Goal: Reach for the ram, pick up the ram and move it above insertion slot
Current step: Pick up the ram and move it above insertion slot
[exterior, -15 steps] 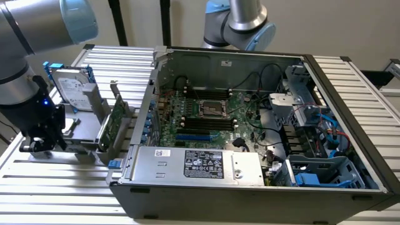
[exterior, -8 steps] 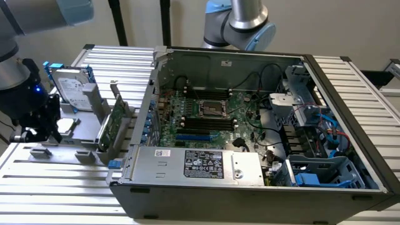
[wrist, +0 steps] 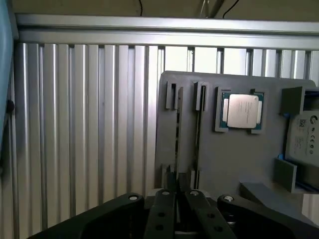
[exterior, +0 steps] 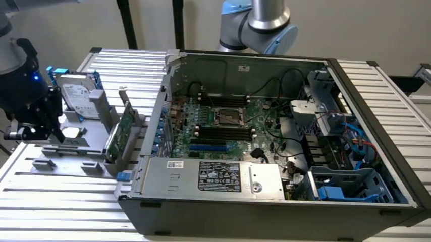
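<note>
The ram (wrist: 178,129) shows edge-on as a thin dark strip held in my gripper, clear of the grey holder (wrist: 234,159). My gripper (wrist: 178,199) straddles its near end, with the two black fingers (wrist: 164,211) drawn close together on the strip. In the exterior view the gripper (exterior: 47,133) hangs low over the holder's left end, at the exterior view's left. The insertion slot lies among the black memory slots (exterior: 222,132) on the motherboard inside the open computer case (exterior: 269,201), well to the exterior view's right of the gripper.
The holder carries a silver processor chip (wrist: 242,110), a silver hard drive (exterior: 75,96) standing upright, and a taller green expansion card (exterior: 120,133) next to the case wall. Everything rests on a ribbed aluminium table (exterior: 60,201). Cables and a blue drive bay crowd the case's right side.
</note>
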